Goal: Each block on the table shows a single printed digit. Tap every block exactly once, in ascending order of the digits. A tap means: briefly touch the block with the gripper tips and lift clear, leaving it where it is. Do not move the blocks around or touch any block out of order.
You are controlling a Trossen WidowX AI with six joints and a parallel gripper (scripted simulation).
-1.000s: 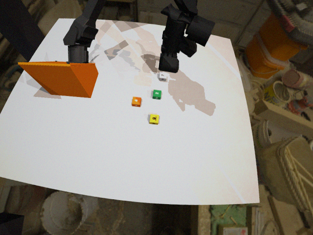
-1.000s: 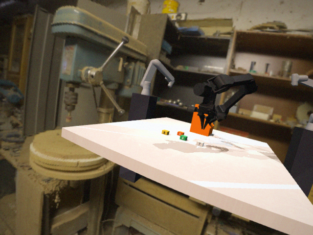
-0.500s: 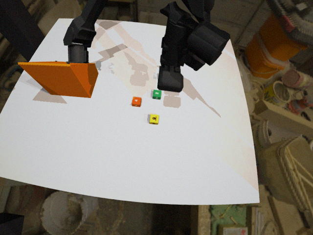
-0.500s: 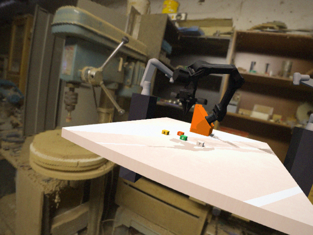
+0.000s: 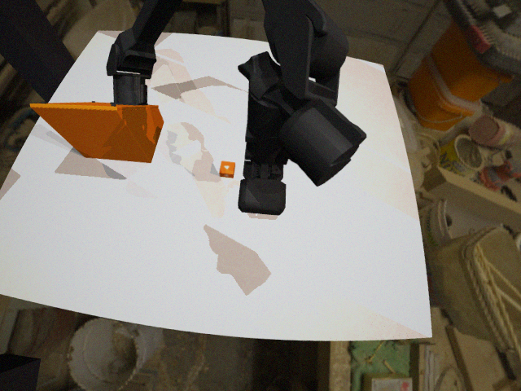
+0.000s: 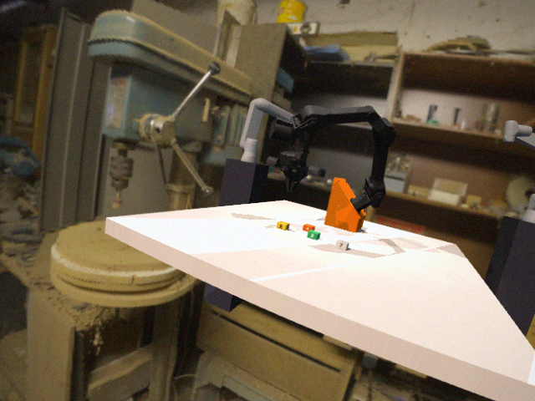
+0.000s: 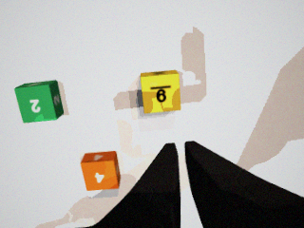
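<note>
My gripper [image 6: 289,189] [image 7: 180,151] is shut and empty, raised above the table. In the wrist view its tips show below the yellow block [image 6: 282,225] [image 7: 161,93], which carries a barred 6 or 9; I cannot tell which. The green block [image 6: 313,235] [image 7: 37,105] shows an upside-down 2 at left in the wrist view. The orange block [image 5: 227,169] [image 6: 308,227] [image 7: 100,173] has a small white digit, probably 4, left of the tips. The white block [image 6: 342,245] shows a 7 in the exterior view. The arm hides the yellow, green and white blocks in the top view.
A large orange wedge-shaped object [image 5: 121,134] [image 6: 341,211] stands on the white table [image 5: 126,261] [image 6: 302,280], at left in the top view. A second black arm part [image 5: 130,88] meets its top. Shadows of the arms fall across the table.
</note>
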